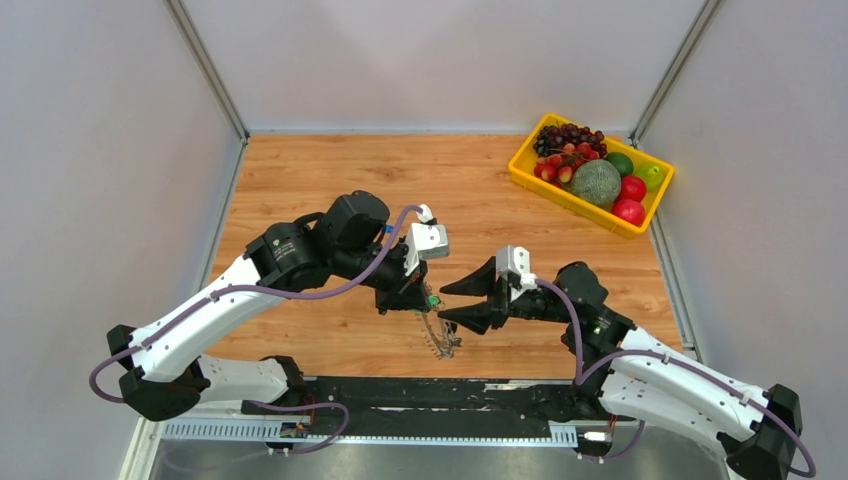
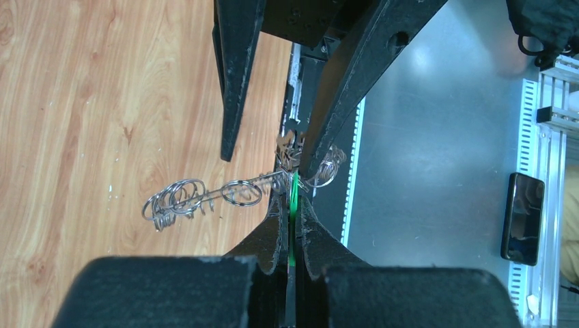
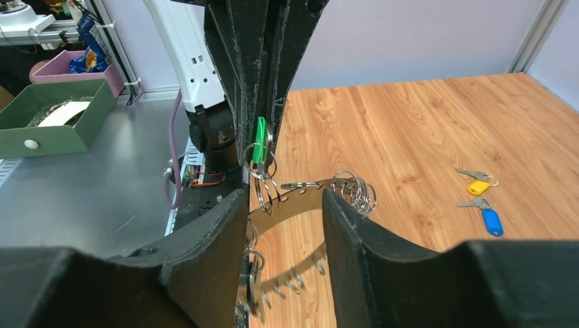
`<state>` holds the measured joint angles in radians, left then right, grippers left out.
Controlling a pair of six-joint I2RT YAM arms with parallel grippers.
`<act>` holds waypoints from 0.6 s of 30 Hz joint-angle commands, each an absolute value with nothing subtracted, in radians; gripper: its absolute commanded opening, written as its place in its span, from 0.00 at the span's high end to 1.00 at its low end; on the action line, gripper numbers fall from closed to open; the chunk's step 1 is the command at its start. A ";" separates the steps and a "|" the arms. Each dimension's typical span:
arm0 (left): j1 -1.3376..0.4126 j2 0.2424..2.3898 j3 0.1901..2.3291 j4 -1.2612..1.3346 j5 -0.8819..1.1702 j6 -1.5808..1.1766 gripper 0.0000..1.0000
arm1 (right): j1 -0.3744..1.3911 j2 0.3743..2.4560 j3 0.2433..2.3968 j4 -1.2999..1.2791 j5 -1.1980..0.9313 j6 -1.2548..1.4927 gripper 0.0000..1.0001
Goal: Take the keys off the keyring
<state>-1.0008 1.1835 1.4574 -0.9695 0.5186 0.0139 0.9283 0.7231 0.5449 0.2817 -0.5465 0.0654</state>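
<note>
Table (image 1: 330, 170): orange-brown, wood-grained. Keyring (image 3: 358, 193): silver coils. Keys: one green-headed key (image 3: 260, 140), one yellow-headed key (image 3: 478, 186), one blue-headed key (image 3: 490, 222). Crate (image 1: 560, 200): yellow. Fruit (image 1: 598, 182): red, green, dark purple. Cables (image 1: 300, 293): purple.

Desk (image 1: 330, 180) lies open left and far; fruit crate (image 1: 560, 198) blocks far right corner, keyring (image 1: 440, 335) hangs near middle

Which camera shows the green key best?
The right wrist view: the green key hangs in plain sight, pinched by the left gripper. The left wrist view shows only its thin green edge. The top view shows just a tiny green speck.
</note>
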 commanded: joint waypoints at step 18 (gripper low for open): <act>-1.001 1.153 1.487 -0.943 0.526 0.035 1.00 | 0.929 0.685 0.558 0.302 -0.552 0.061 1.00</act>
<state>-1.0008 1.1835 1.4574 -0.9707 0.5144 0.0166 0.9283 0.7387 0.5583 0.2859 -0.5972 0.0566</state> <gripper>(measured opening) 0.018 0.008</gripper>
